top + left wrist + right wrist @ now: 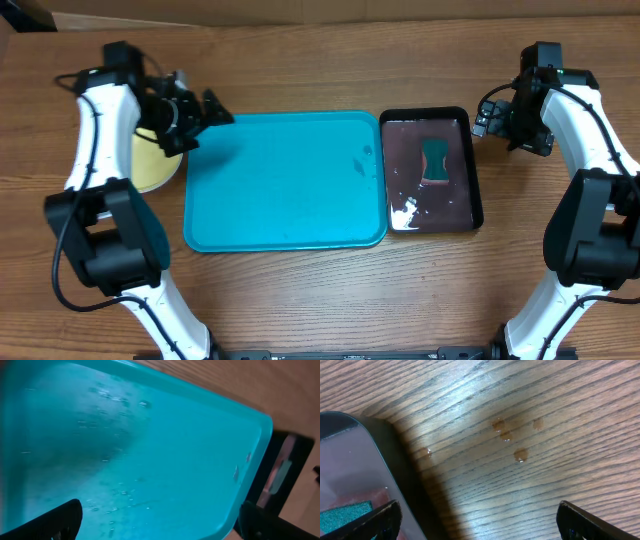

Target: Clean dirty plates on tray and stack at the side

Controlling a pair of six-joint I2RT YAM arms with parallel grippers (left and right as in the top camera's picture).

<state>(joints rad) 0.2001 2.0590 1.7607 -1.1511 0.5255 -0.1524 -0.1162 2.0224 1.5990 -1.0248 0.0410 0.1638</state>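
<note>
The turquoise tray (285, 180) lies mid-table with no plate on it, only small droplets and a dark speck or two near its right rim. A yellow-green plate (150, 165) rests on the table left of the tray, partly hidden by my left arm. Any plates under it are hidden. My left gripper (205, 115) hovers over the tray's far left corner, open and empty. In the left wrist view the wet tray (150, 445) fills the frame, and the gripper (160, 530) holds nothing. My right gripper (487, 115) (480, 527) stands open over bare wood right of the black tray.
A black glossy tray (465, 170) sits right of the turquoise one, holding a green sponge (435, 162) and white foam (404, 210). The sponge (345, 515) and black tray rim (395, 455) also show in the right wrist view. Water drops (520, 455) dot the wood.
</note>
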